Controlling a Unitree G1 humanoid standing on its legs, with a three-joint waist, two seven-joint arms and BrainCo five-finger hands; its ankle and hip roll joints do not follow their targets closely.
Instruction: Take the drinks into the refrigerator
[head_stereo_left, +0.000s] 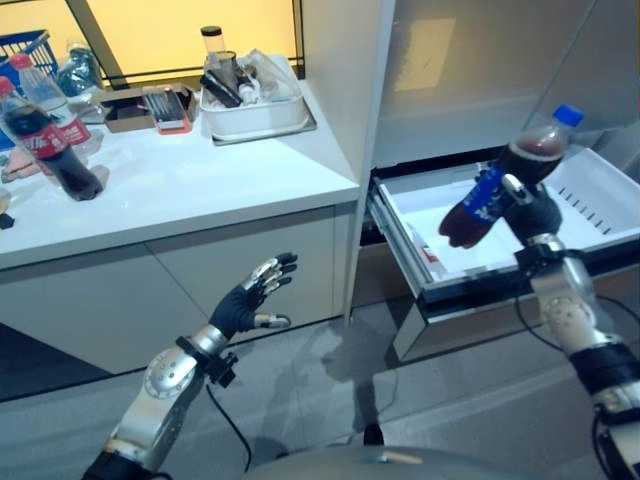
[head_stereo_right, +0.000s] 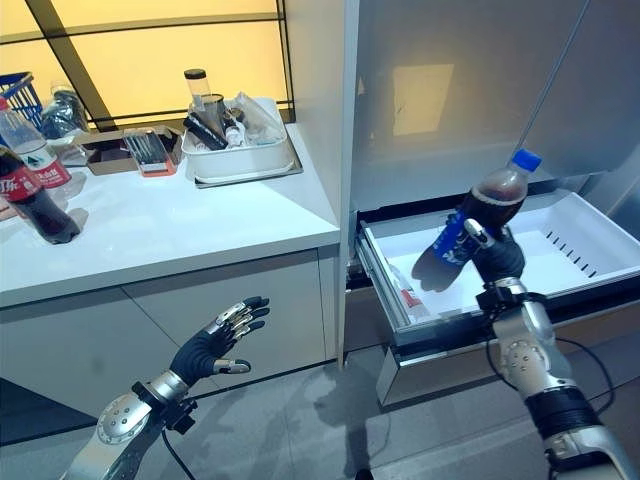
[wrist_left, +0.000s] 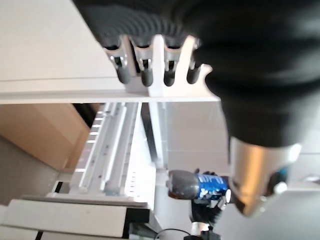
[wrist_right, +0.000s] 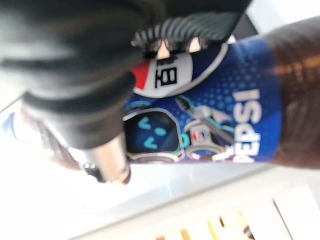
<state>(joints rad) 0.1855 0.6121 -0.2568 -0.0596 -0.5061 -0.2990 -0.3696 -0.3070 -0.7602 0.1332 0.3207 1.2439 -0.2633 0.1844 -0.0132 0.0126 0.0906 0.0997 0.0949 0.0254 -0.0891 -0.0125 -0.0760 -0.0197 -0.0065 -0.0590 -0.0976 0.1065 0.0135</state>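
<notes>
In the left eye view, the right hand (head_stereo_left: 528, 208) is curled round a blue-labelled cola bottle (head_stereo_left: 505, 175), tilted with its blue cap uppermost, above the open white drawer (head_stereo_left: 600, 200) of the refrigerator (head_stereo_left: 480, 70). A red-labelled cola bottle (head_stereo_left: 45, 140) stands on the white counter (head_stereo_left: 180, 190) near a white tray (head_stereo_left: 255, 115). The left hand (head_stereo_left: 250, 298) hangs spread and empty before the cabinet.

The right wrist view has the fingers (wrist_right: 107, 160) clasping the blue label.
</notes>
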